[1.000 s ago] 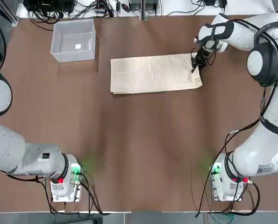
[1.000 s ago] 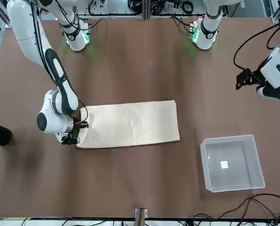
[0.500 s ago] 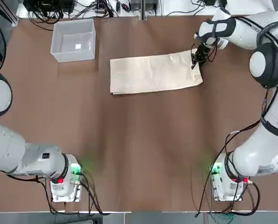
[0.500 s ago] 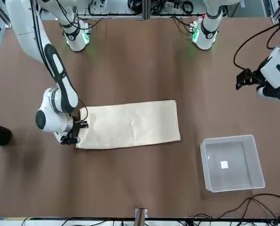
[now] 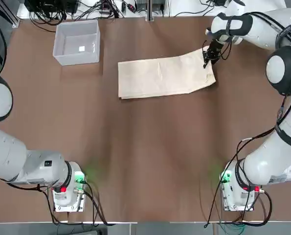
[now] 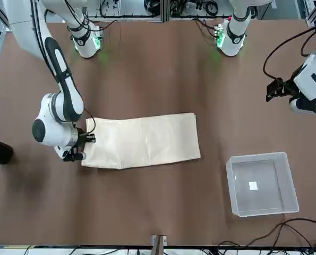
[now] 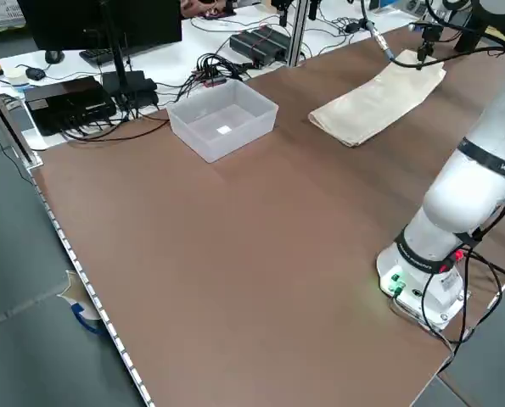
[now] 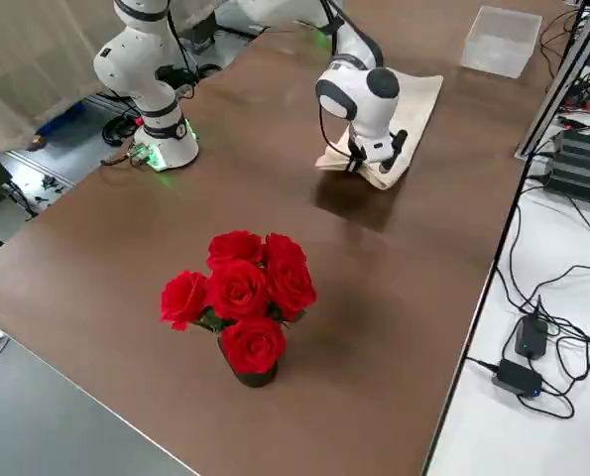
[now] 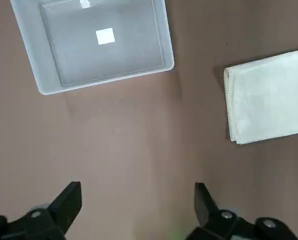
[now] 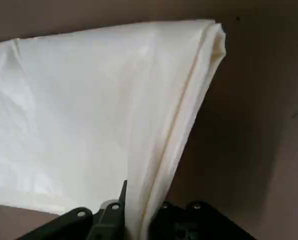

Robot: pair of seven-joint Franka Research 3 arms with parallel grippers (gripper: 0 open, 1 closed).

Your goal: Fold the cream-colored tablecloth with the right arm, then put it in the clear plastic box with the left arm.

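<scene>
The right hand (image 5: 206,62) has its fingers pinched shut on the middle of the right short end of the cream-colored tablecloth (image 5: 162,77), which lies as a long strip in the upper middle of the top view, with that short end raised off the brown tabletop (image 5: 145,147). The right wrist view shows layered edges of cloth running down into the closed jaws, so the grip seems to take in more than one layer. To fold it well, I'd say the held end should be carried across in a low arc toward the strip's other short end, high enough that the cloth doesn't drag and bunch, then laid down with the edges lined up before letting go. A single mid-edge hold may let the near edge lag and skew the fold. The clear plastic box (image 5: 78,41) sits empty in the upper left, well apart from the cloth. The left hand (image 6: 280,89) hangs parked, fingers spread wide, at the right edge of the front view.
</scene>
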